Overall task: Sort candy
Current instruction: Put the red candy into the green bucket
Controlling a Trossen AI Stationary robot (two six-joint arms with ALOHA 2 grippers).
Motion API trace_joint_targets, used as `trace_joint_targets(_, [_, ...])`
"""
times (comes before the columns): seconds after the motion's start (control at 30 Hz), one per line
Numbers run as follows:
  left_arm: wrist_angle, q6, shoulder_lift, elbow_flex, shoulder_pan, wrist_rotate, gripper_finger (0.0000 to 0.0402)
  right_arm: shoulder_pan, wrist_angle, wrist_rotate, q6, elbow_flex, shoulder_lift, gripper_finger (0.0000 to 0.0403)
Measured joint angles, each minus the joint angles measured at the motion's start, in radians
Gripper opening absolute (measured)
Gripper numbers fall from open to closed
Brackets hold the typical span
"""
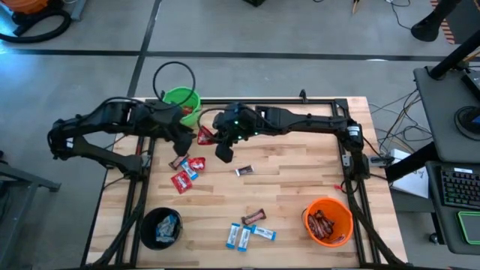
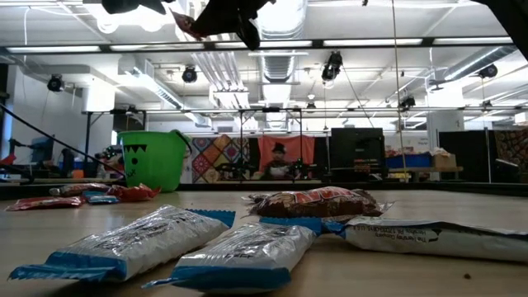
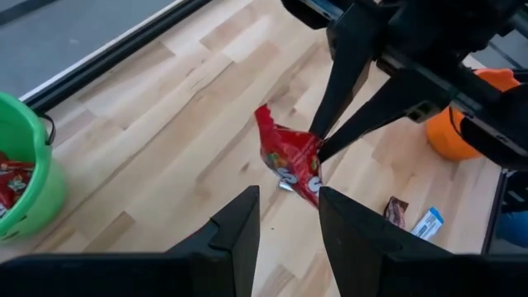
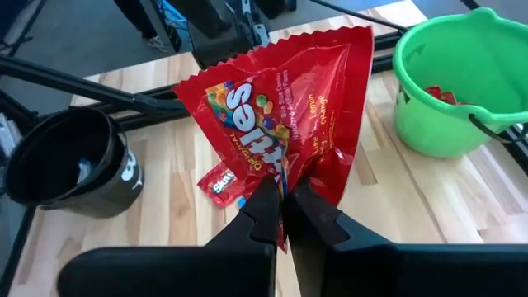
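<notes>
My right gripper (image 1: 213,137) is raised over the table's far middle, shut on a red candy packet (image 4: 272,107), which also shows in the high view (image 1: 205,135) and the left wrist view (image 3: 290,161). My left gripper (image 3: 289,223) stands open and holds nothing. It is just left of the packet (image 1: 185,141) and points at it. Loose candy lies flat on the wood: red packets (image 1: 182,181), blue-and-white packets (image 1: 238,237) and dark brown bars (image 1: 244,171). In the low view, both grippers show only as dark shapes at the top edge. My right gripper pinches the red packet between its two shut fingers at the crumpled edge nearest the wrist (image 4: 285,172). The fingers (image 3: 346,136) come from the table's right, slanting downward. The packet is lifted clear of the table and fans out beyond the fingertips, its serrated end (image 4: 318,35) farthest away.
A green bucket (image 1: 181,105) holding red packets stands at the far left, beside both grippers. A black bucket (image 1: 161,227) with blue-and-white packets stands near left. An orange bucket (image 1: 328,220) with brown bars stands near right. A black metal frame (image 1: 347,161) borders the table.
</notes>
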Motion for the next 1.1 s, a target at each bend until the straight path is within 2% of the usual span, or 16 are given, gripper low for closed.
trace_joint_targets(0.87, [0.066,0.051,0.102,0.000,0.000,0.032,0.0107,0.019,0.010,0.035,-0.013,-0.002,0.000,0.0008])
trace_joint_targets(0.97, [0.066,0.059,0.101,0.000,0.000,0.034,0.0085,0.024,0.011,0.041,-0.024,-0.002,0.000,0.0008])
trace_joint_targets(1.1, [0.065,0.060,0.096,0.000,0.000,0.036,0.0019,0.024,0.014,0.041,-0.025,-0.002,0.000,0.0008])
